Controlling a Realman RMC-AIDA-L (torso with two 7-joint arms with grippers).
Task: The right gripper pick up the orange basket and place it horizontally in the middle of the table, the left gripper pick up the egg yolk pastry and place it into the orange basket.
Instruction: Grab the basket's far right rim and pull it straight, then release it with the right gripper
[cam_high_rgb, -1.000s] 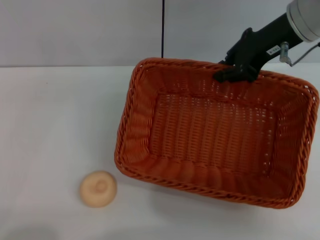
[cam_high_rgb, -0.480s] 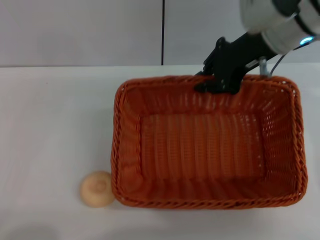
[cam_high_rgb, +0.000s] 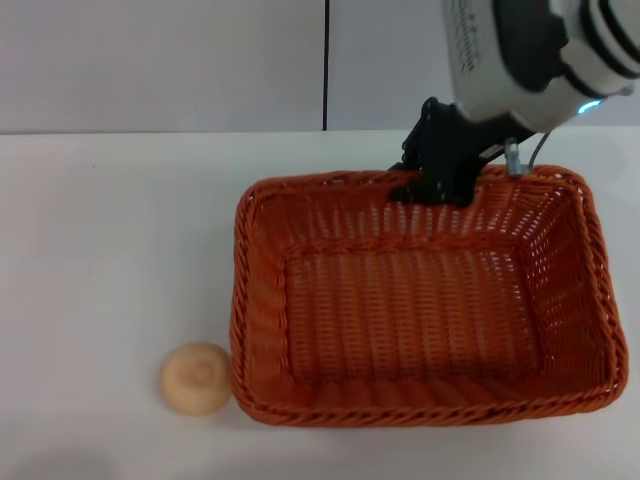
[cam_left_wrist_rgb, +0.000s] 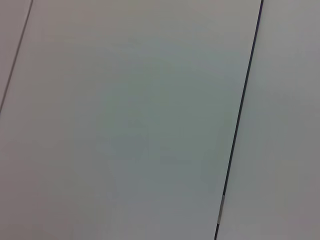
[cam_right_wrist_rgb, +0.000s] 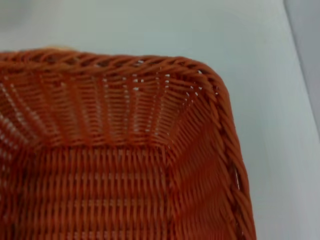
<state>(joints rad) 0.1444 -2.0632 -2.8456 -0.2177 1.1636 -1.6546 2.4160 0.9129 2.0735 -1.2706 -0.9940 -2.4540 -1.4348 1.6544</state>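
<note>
The orange basket (cam_high_rgb: 420, 300) lies lengthwise across the white table (cam_high_rgb: 110, 250), open side up, in the middle-right of the head view. My right gripper (cam_high_rgb: 432, 185) is shut on the basket's far rim, its white arm reaching in from the upper right. The right wrist view looks down into the orange basket (cam_right_wrist_rgb: 115, 160) at one inner corner. The egg yolk pastry (cam_high_rgb: 196, 378), a round tan bun with a dimple, rests on the table just off the basket's near left corner. The left gripper is out of view; its wrist camera sees only grey wall panels.
A grey wall with a dark vertical seam (cam_high_rgb: 326, 65) rises behind the table's far edge. Bare tabletop stretches over most of the left half. The basket's near right corner comes close to the table's front edge.
The right gripper has swung the basket from a skewed pose to square with the table and set it lower and leftward. The pastry has stayed put.
</note>
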